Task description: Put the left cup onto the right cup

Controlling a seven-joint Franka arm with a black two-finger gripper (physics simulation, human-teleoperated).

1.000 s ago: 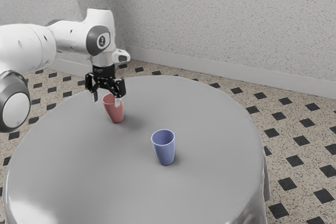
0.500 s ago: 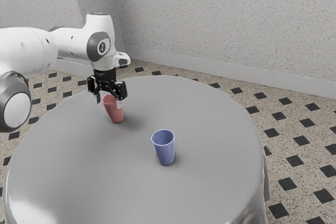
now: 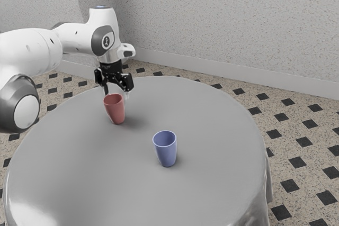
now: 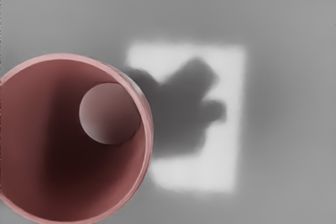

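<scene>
The gripper point(image 3: 116, 90) hangs just above the red cup point(image 3: 114, 108), jaws spread about as wide as its rim and gripping nothing. Whether a fingertip grazes the rim is unclear. The red cup stands upright on the table point(image 3: 212, 146) — well apart from the blue cup point(image 3: 164, 148).

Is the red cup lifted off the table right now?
No, the red cup stands on the table, with the gripper above it.

White arm point(image 3: 37, 51), black claw point(image 3: 115, 89)
</scene>
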